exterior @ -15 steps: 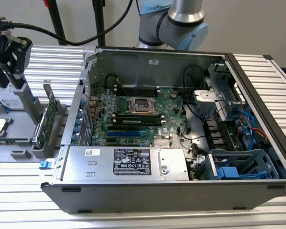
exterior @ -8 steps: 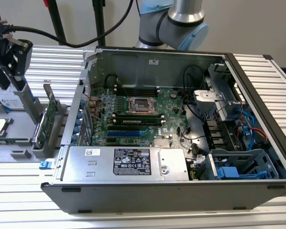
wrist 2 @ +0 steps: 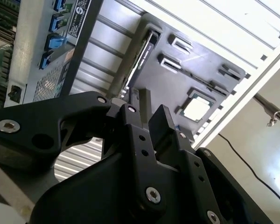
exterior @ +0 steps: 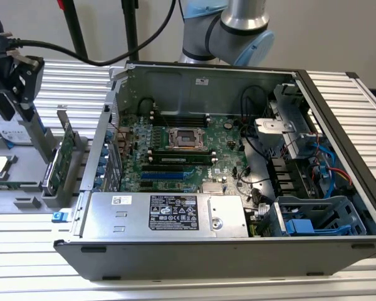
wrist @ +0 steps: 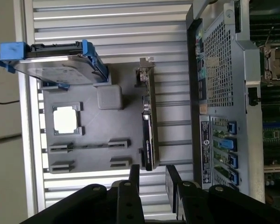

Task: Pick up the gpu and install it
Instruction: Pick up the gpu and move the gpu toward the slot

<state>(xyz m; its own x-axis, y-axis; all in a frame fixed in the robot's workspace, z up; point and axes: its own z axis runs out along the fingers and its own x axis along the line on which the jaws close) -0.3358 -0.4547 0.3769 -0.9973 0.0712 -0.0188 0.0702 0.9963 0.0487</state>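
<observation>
Ribbed aluminium table [exterior: 25, 226] carrying an open dark grey computer case [exterior: 338, 113] with a large green motherboard [exterior: 175, 150] lying flat inside, and, beside the case towards the exterior view's left, a dark grey moulded parts tray [wrist: 98, 135]. The gpu [wrist: 148, 135], a flat rectangular card with a green circuit board on one face and a black cooler on the other, stands on its long edge in a slot along the tray edge nearest the case, its silver metal end bracket [wrist: 144, 70] at one end. A silver hard drive with blue rails [wrist: 56, 70] sits propped at the far corner of the tray, and a small square processor chip [wrist: 65, 119] lies in a pocket near the tray's outer edge. The black two-finger gripper [wrist: 152, 179] hovers above the tray, roughly in line with the card's thin edge; its fingers [wrist: 133, 179] are spread apart with a clear gap between them and grasp nothing, and they appear to be apart from the card. Progress, as judged from these views: early. The card is not yet picked up, the expansion slots on the motherboard look unoccupied, and both the grasp and the installation remain to be done.
</observation>
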